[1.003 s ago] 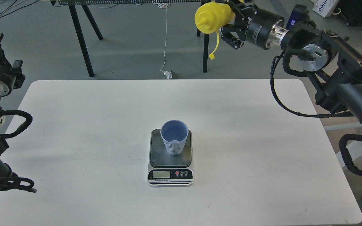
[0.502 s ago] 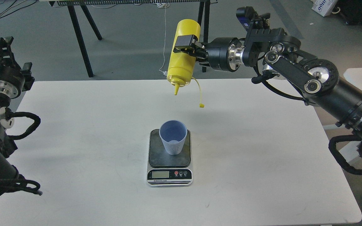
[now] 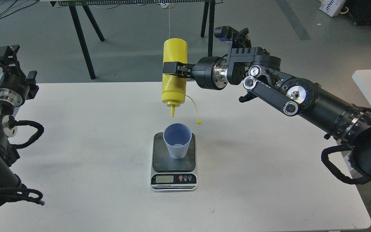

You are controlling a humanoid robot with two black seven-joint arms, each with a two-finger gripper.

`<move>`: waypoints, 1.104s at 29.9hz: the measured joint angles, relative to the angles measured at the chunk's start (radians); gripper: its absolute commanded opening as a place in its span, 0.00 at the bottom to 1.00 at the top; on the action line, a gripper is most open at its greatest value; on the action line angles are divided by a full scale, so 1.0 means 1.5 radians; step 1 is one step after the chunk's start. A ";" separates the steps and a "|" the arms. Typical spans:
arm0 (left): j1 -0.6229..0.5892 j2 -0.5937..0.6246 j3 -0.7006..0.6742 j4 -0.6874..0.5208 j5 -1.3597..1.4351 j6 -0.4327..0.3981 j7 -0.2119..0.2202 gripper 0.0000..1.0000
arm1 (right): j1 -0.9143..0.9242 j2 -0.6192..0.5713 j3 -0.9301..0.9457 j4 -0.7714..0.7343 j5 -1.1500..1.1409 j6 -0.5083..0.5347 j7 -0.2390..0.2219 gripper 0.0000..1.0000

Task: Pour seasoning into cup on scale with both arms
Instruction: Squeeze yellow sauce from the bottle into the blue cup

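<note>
The right claw [image 3: 174,69] pinches the bottle [image 3: 174,76] across its middle, one black finger visible across the front of the yellow body. The bottle hangs in the air upside down, its long axis nearly vertical with the flat base at the top and the nozzle [image 3: 173,111] pointing straight down. The nozzle tip sits above the cup [image 3: 177,145], apart from its rim, roughly over the rim's far edge. A thin yellow tether with the nozzle's small cap [image 3: 199,122] dangles to the right of the nozzle.

The cup stands upright on the dark plate of the scale [image 3: 174,162], toward the plate's rear. The scale rests near the middle of the white desk [image 3: 269,167], display strip facing the near edge.

The left claw [image 3: 7,53] is raised at the desk's far left corner, well apart from the cup; its fingers are spread.
</note>
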 measured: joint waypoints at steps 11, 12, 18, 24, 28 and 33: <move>0.001 0.002 0.000 -0.001 -0.001 0.000 0.000 1.00 | 0.005 0.033 -0.041 -0.028 -0.009 -0.011 0.002 0.02; 0.001 0.002 0.000 -0.001 -0.001 0.000 0.000 1.00 | 0.006 0.033 -0.045 -0.028 -0.009 -0.011 0.002 0.02; 0.007 0.000 -0.001 -0.001 -0.001 0.000 0.000 1.00 | 0.005 0.029 -0.051 -0.028 -0.012 -0.010 0.002 0.02; 0.008 -0.003 -0.001 -0.001 -0.002 0.000 0.000 1.00 | 0.002 0.023 -0.052 -0.029 -0.036 -0.010 0.003 0.02; 0.008 -0.003 -0.001 -0.001 -0.002 0.000 0.000 1.00 | -0.001 0.017 -0.052 -0.029 -0.040 -0.010 0.003 0.02; 0.008 -0.005 -0.002 0.000 -0.002 0.000 0.000 1.00 | -0.003 0.016 -0.024 -0.039 -0.024 -0.015 -0.001 0.02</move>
